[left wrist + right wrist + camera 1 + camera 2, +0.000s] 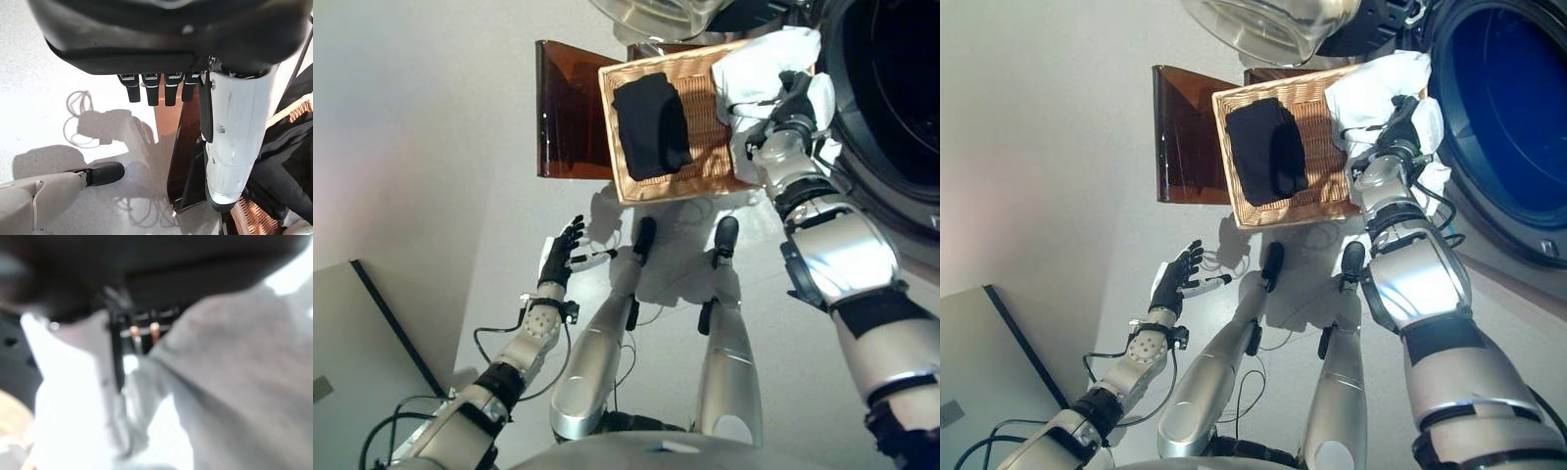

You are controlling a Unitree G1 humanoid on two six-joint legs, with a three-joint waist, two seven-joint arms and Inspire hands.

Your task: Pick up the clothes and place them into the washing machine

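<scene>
While the left hand [558, 262] hangs open over the floor, the right hand [1398, 119] is closing on a white cloth [1371, 86] at the basket's [1324, 201] edge beside the washer [1518, 127]; black cloth [1266, 149] lies inside the basket.

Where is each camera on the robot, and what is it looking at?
Left eye view: on the head, looking down at the woven wicker basket holding a black garment; both arms show.
Right eye view: beside it, same scene; the right hand is in a white cloth by the washing machine's round opening.
Left wrist view: on the left wrist, looking past the open left hand at the floor.
Right wrist view: pressed against white cloth.
Both eye views share the basket.
</scene>
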